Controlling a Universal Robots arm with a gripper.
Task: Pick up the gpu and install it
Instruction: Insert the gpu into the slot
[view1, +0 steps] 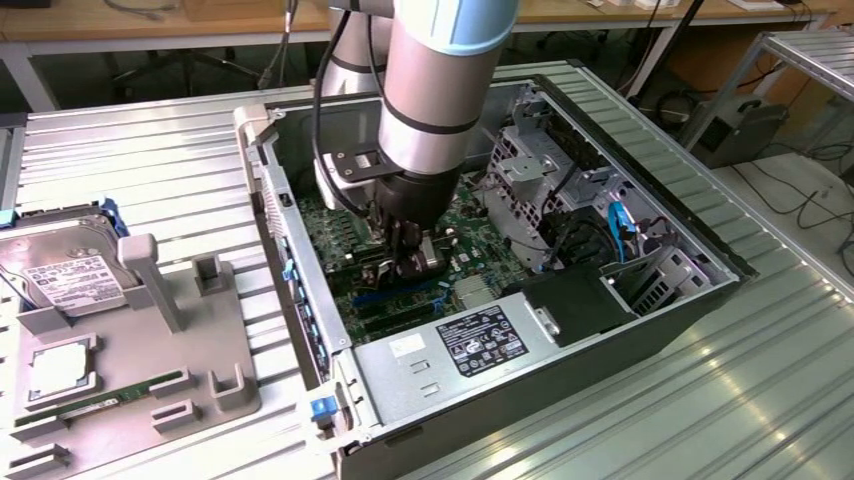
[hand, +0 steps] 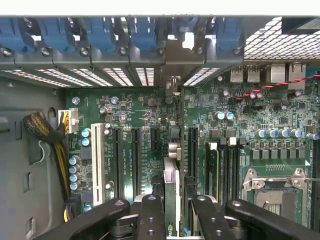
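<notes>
Ribbed metal tabletop (view1: 747, 400) carries an open computer case (view1: 534, 380) lying on its side, which leaves the motherboard (hand: 145, 115) facing up so the arm can come at it from above. At the centre of the exterior view the gripper (view1: 407, 262) is down inside the case, and the wrist view shows why: its fingers (hand: 151, 215) are pinched on the gpu (hand: 171, 200), which stands on edge between them, thin side toward the camera, directly over the long expansion slots (hand: 135, 160) in the lower middle of that frame. Held edge-down like this, the card's contact edge can meet a slot squarely (whether it already sits in one I cannot tell, since the fingers hide its lower part). The card's far end points toward the row of rear bracket openings (hand: 145, 75) with blue clips (hand: 100, 32) across the top of the wrist view, where its bracket would belong. Outward from there, the empty processor socket (hand: 277, 192) lies at the lower right of the wrist view. In the exterior view's left, a grey parts fixture (view1: 134, 380) holds a hard drive (view1: 60, 275) and a green memory stick (view1: 100, 400), well apart from the case.
</notes>
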